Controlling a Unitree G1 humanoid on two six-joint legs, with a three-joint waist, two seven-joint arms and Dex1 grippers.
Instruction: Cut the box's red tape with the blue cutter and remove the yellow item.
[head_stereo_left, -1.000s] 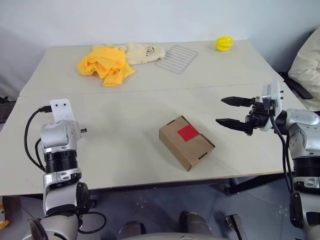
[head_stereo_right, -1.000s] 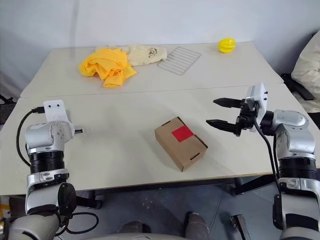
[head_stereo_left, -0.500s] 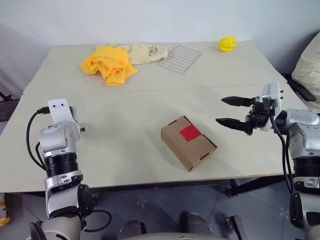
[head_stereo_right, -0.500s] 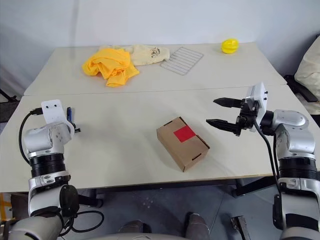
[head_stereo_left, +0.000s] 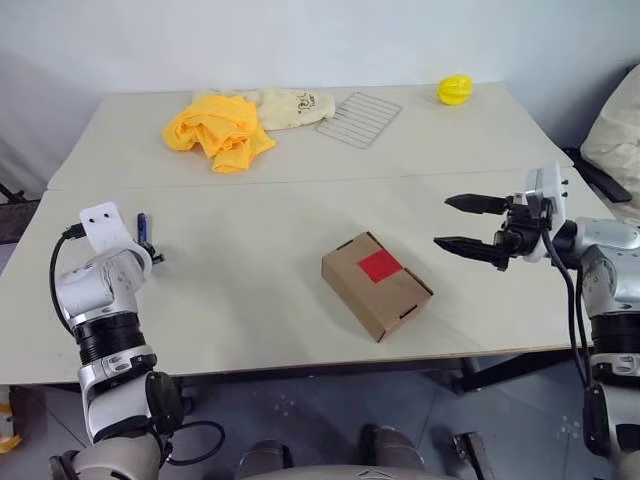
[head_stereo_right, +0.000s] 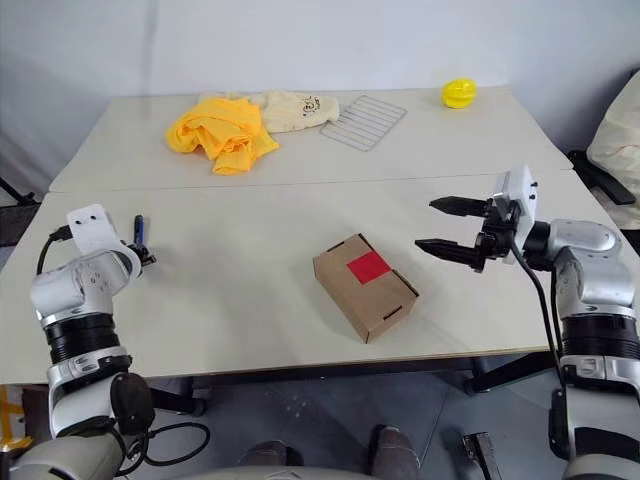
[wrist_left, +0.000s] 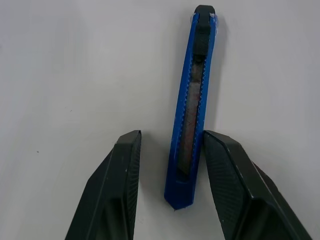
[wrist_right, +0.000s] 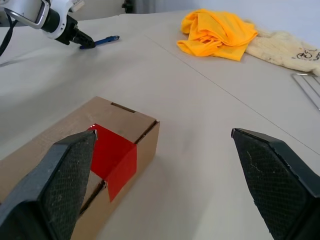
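The brown box (head_stereo_left: 376, 284) lies askew on the near table, the red tape (head_stereo_left: 379, 265) stuck across its lid. The blue cutter (wrist_left: 192, 110) lies flat on the table at the far left (head_stereo_left: 142, 225). My left gripper (wrist_left: 172, 136) is open and astride the cutter's near end, which sits close to one finger with a gap to the other. My right gripper (head_stereo_left: 443, 221) hovers wide open above the table just right of the box, pointing at it, with nothing between its fingers (wrist_right: 270, 170). The yellow item is at the back right.
At the back lie a crumpled yellow cloth (head_stereo_left: 215, 130), a cream mitt (head_stereo_left: 290, 103), a wire rack (head_stereo_left: 355, 118) and a bright yellow round object (head_stereo_left: 453, 88). A seam runs across between the two tabletops. A pale cushion (head_stereo_left: 615, 130) sits off the table's right edge.
My left wrist has rolled and leaned outward to the left, and the blue cutter now shows beyond it. The right gripper and the box have not moved.
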